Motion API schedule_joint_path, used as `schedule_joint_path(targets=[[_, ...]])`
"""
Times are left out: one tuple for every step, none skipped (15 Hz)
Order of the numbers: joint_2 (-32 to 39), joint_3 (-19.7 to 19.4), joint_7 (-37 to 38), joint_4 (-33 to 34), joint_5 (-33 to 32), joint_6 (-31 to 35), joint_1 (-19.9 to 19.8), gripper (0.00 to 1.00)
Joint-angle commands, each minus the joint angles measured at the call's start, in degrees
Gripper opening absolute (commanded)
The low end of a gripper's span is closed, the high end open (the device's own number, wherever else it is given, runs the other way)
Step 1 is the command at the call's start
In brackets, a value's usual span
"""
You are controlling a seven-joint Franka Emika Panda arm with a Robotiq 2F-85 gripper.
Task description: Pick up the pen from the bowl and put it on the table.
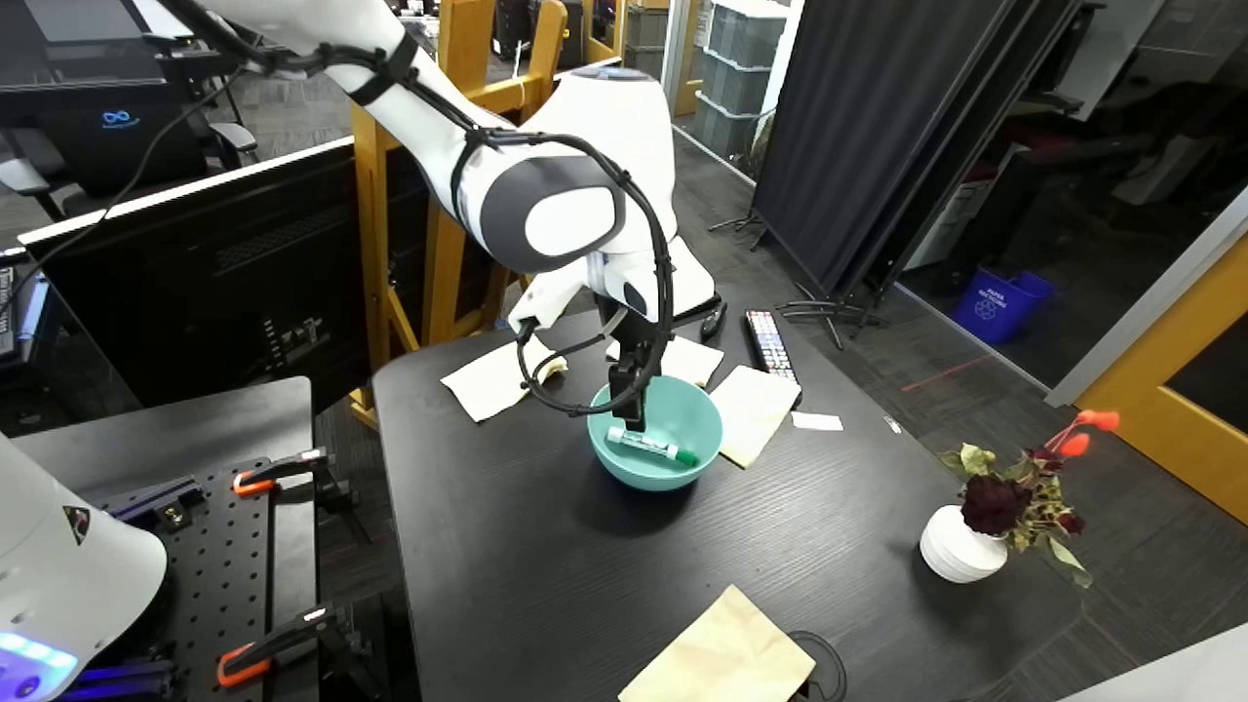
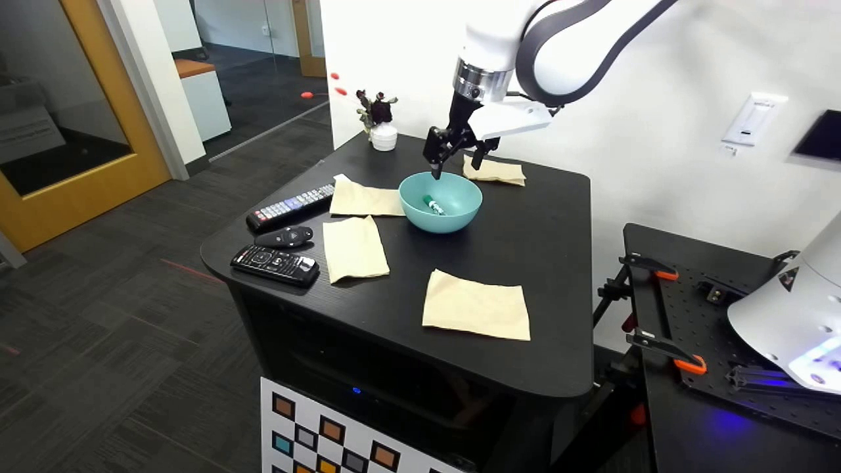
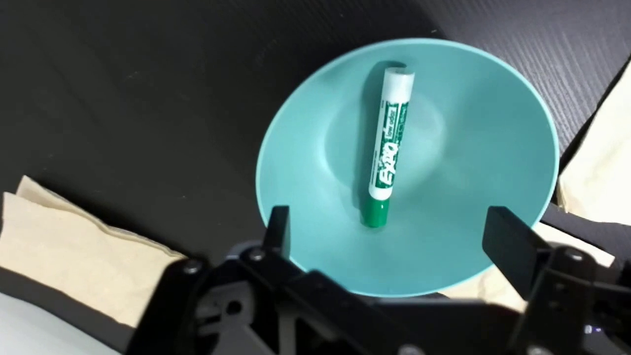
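While the green-and-white pen (image 3: 389, 143) lies in the bowl (image 3: 483, 172) on the table (image 3: 123, 98), I hold the gripper (image 3: 389, 212) just above, fingers (image 3: 512, 246) parted

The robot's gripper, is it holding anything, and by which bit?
Nothing is held, so no bit is gripped. The gripper is open and empty, and the pen lies in the bowl.

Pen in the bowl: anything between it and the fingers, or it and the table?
Nothing visible stands between the open fingers and the pen. The bowl surrounds it on all sides, though, so the pen will likely need lifting up and out to reach the table.
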Motion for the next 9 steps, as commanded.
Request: schedule_joint_path(targets=[[4.59, -2.87, 1.72, 4.02, 0.58, 0.68, 3.05, 1.0], [5.59, -3.22, 1.41, 4.67, 1.06, 0.65, 3.44, 1.0], [6.56, -3.57, 1.08, 5.25, 1.49, 0.85, 3.84, 1.0], [7.44, -3.75, 0.62, 5.82, 2.13, 0.84, 4.1, 1.0], [8.42, -3.9, 0.48, 6.32, 2.77, 0.94, 4.33, 1.0], [9.27, -4.04, 0.32, 6.76, 3.31, 0.98, 4.57, 1.0], [10.06, -4.34, 0.41, 7.23, 3.56, 0.91, 4.9, 1.0], [10.89, -4.43, 0.32, 7.69, 4.15, 0.91, 5.15, 1.0], [11.5, -4.85, 0.69, 7.9, 4.18, 1.01, 5.62, 1.0]])
